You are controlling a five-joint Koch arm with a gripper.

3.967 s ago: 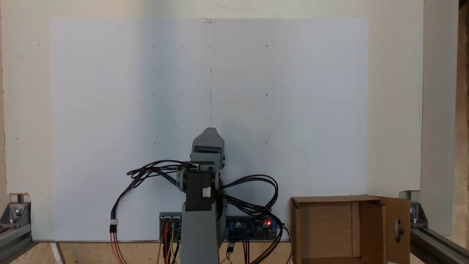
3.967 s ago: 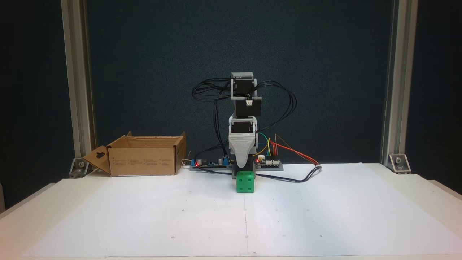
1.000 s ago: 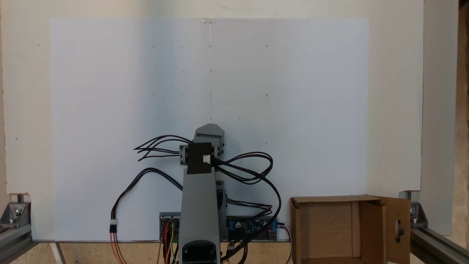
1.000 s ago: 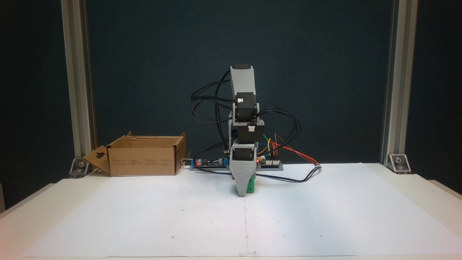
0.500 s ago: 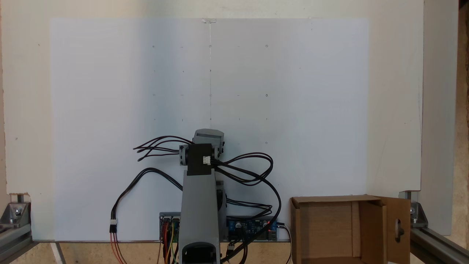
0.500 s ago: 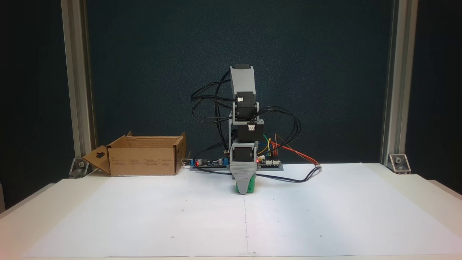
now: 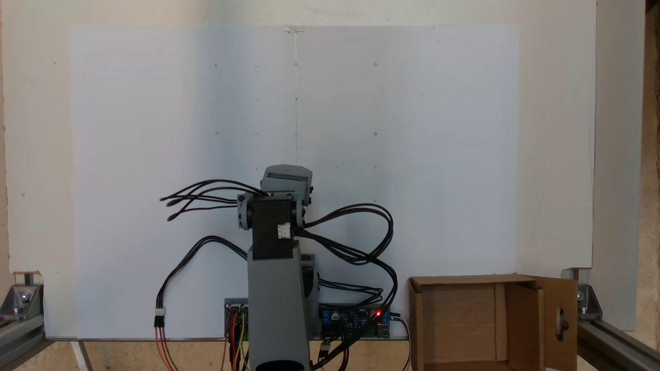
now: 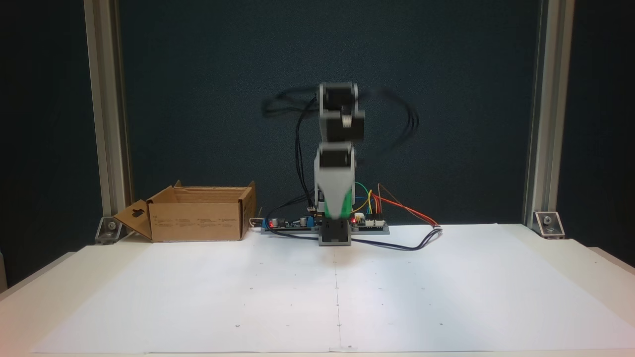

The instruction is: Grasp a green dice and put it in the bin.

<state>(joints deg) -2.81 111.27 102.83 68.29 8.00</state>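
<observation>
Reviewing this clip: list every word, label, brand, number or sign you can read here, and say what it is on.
Nothing here can be read.
Cardboard box: faint rows of small print on its front wall, too small to read.
Circuit boards at the arm's base: any markings are too small to read.
White paper sheet: small dots and a thin line, no text.
Green dice in the gripper: blurred, no marks can be made out.

Place: I'd call this a hobby robotics test bench.
Frame: aluminium extrusion posts [image 8: 105, 114] with corner brackets [image 8: 546, 222].
Surface: white paper sheet [image 7: 412, 154] with marked dots.
Electronics: bare controller boards [image 8: 369, 224], loose jumper wires [image 8: 402, 208].
Backdrop: dark cloth [image 8: 208, 74].
</observation>
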